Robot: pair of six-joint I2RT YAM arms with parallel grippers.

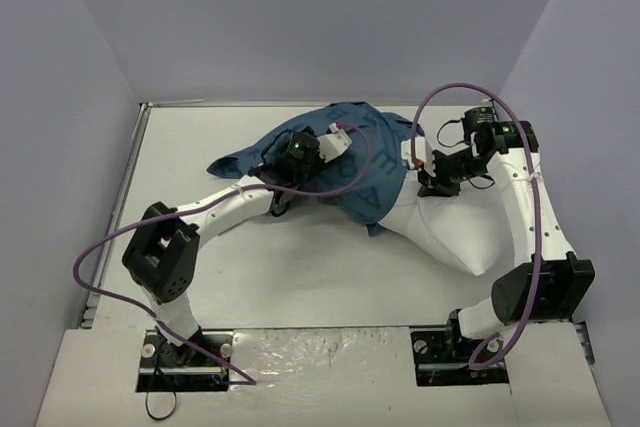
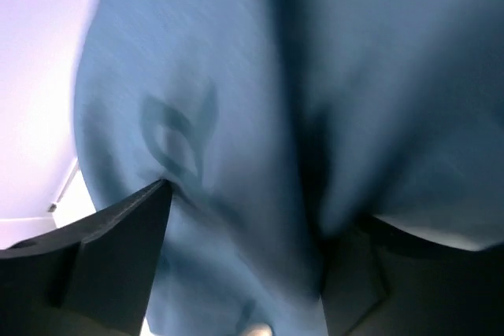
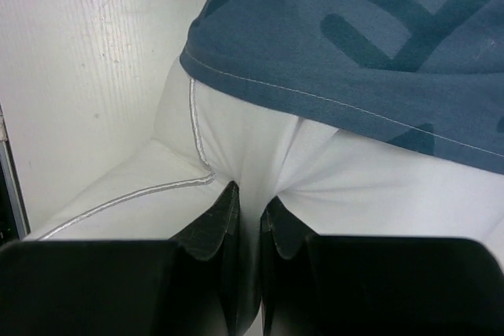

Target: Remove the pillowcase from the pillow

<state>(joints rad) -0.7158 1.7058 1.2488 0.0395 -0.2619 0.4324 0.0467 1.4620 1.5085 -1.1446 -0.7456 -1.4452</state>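
The pillow [image 1: 450, 232] is the biggest thing here and will likely handle as light, bulky and squashy. It gives no firm edge, so the place to pin it is a pinch of its bare shell near the piped seam [image 3: 193, 123]. That is where the right pincer [image 3: 250, 222] sits, its fingers drawn narrow on a fold of white fabric. The pillow lies slantwise on the tabletop [image 1: 200, 147], its bare pointed corner toward the near right and its other end buried under cloth around the middle. The pillowcase [image 1: 350, 157] should be soft, thin and limp (it will stretch and drag rather than slide off freely). It is best taken in a thick bunch well back from the open hem [image 3: 331, 100] and drawn toward the far left, away from the pinned end. It covers only the far-left part of the pillow, with a loose flap spilling left onto the tabletop. It is dark blue with darker blue letters, and its hem is stitched in pale thread. The left pincer [image 2: 246, 218] has its fingers fairly wide apart with a fat bulge of blue cloth filling the gap. I judge it to be gripping that bunch, though the close view is blurred.
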